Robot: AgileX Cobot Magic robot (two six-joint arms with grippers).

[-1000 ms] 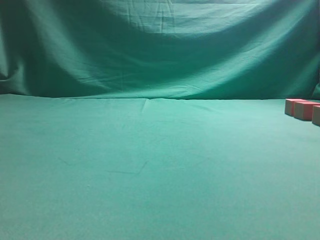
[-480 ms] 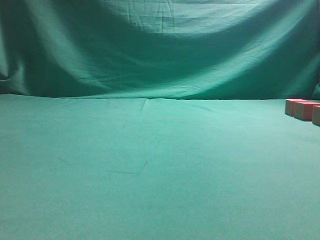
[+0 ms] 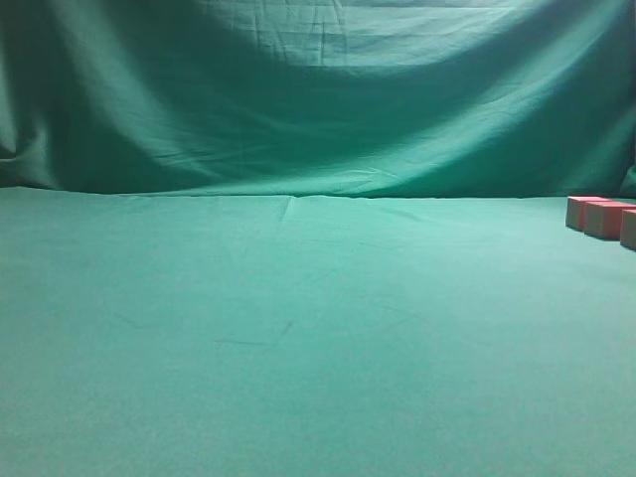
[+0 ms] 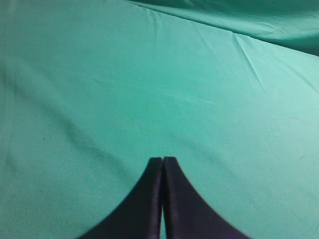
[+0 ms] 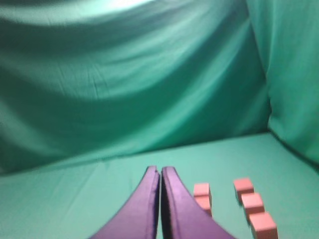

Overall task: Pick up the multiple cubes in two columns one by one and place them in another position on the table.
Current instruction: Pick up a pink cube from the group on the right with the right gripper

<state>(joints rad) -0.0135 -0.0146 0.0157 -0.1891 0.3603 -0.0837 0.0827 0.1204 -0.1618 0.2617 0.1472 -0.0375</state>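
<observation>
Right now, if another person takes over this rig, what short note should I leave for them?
Left gripper: shut, empty, over bare table.
Right gripper: shut, empty, pointing toward the cubes.
Cubes: two columns on the table, right of that gripper; five show in the right wrist view. The exterior view catches only a few at its right edge.
Done: no cube visibly set apart from the columns.
Left: apparently every cube, one by one, to another spot.

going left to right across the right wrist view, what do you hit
right gripper, shut → two cubes in a column → three cubes in a column, all on the table
</observation>
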